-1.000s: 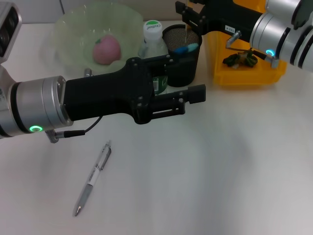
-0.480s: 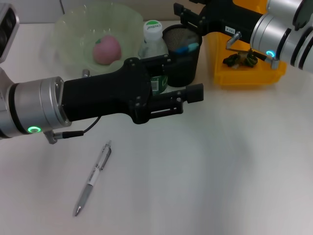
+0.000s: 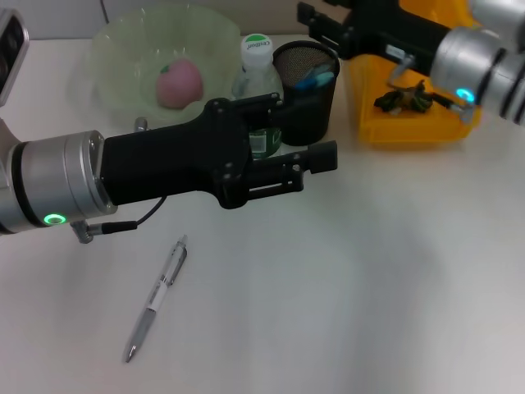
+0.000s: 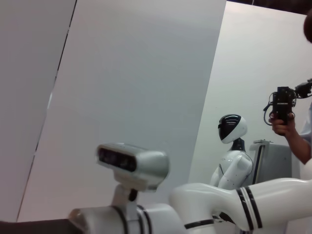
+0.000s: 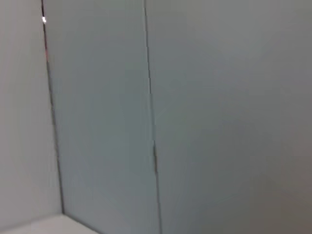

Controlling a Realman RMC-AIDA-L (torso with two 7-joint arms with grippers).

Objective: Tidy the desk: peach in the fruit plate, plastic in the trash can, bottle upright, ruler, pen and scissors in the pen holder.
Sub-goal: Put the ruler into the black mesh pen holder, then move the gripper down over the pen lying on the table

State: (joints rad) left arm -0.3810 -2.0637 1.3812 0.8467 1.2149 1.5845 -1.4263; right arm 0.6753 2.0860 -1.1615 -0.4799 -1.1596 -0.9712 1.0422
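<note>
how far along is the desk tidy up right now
Mostly done. The peach sits in the fruit plate, the bottle stands upright, the scissors are in the pen holder, and dark plastic lies in the trash can. The ruler isn't visible. Nothing is clearly in hand: the left gripper hangs before the holder, the right gripper behind it. Left: the pen, on the desk.
</note>
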